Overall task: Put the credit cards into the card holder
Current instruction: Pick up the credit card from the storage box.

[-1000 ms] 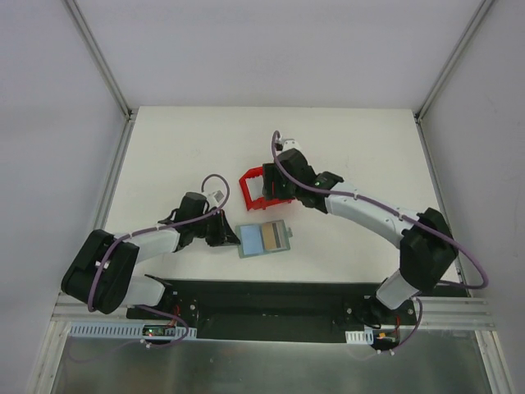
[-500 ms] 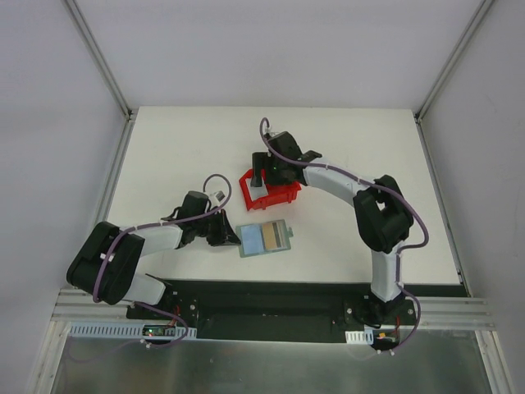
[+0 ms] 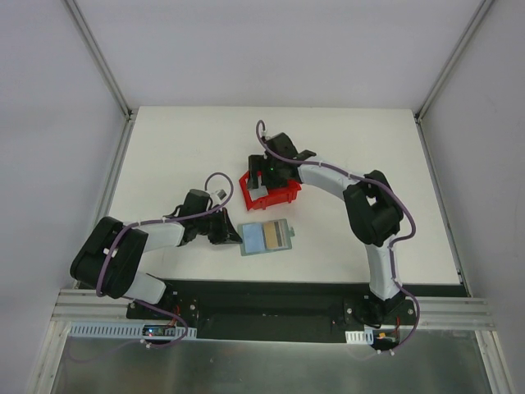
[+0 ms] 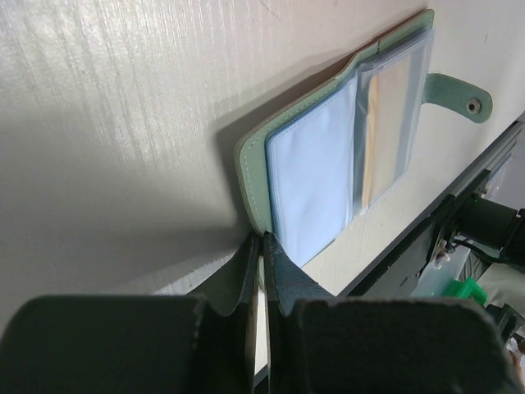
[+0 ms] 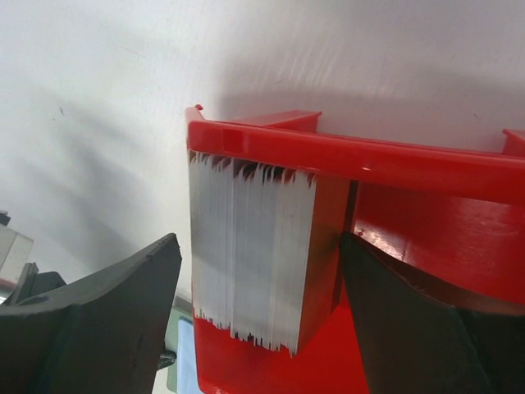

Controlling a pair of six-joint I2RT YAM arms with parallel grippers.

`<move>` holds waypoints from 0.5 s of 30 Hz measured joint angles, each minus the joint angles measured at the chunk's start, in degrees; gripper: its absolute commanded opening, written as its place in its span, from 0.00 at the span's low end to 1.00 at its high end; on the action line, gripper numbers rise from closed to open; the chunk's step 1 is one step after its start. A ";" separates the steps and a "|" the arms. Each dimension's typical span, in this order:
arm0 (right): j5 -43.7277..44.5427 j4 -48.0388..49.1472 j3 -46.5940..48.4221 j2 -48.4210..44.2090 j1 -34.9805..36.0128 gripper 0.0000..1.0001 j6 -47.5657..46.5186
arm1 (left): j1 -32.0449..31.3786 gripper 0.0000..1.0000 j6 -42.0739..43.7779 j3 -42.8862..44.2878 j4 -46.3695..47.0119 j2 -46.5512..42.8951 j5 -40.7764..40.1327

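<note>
Card holder (image 3: 265, 238) lies open on the desk (image 3: 180, 156), at 6 o'clock from the red bin (image 3: 283, 195), with an orange-gold card (image 3: 270, 237) in one sleeve. The left gripper (image 4: 261, 242), jaws pressed together, has its tips at the holder's 9 o'clock edge. The right gripper (image 3: 261, 176), jaws spread wide, straddles a stack of pale cards (image 5: 250, 263) standing in the bin.
</note>
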 measured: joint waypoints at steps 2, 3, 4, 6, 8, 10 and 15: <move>-0.72 0.31 0.00 0.02 -0.13 0.75 0.22 | 0.00 0.00 0.02 0.20 0.02 0.22 0.04; -1.05 0.57 0.00 0.00 -0.22 0.73 0.26 | 0.00 0.00 0.04 0.22 0.02 0.22 0.04; -1.44 0.74 -0.02 0.00 -0.37 0.72 0.42 | 0.00 0.00 0.04 0.22 0.04 0.22 0.04; -2.10 1.36 -0.15 0.00 -0.72 0.69 0.70 | 0.00 0.00 0.04 0.22 0.04 0.22 0.07; -2.78 1.79 -0.33 -0.15 -1.05 0.66 0.90 | 0.00 0.00 0.07 0.22 0.07 0.22 0.09; -3.34 2.05 -0.55 -0.44 -1.40 0.61 0.90 | 0.00 0.00 0.13 0.22 0.09 0.22 0.13; -4.31 2.29 -0.68 -1.22 -1.88 0.54 1.03 | 0.00 0.00 0.17 0.22 0.22 0.24 0.50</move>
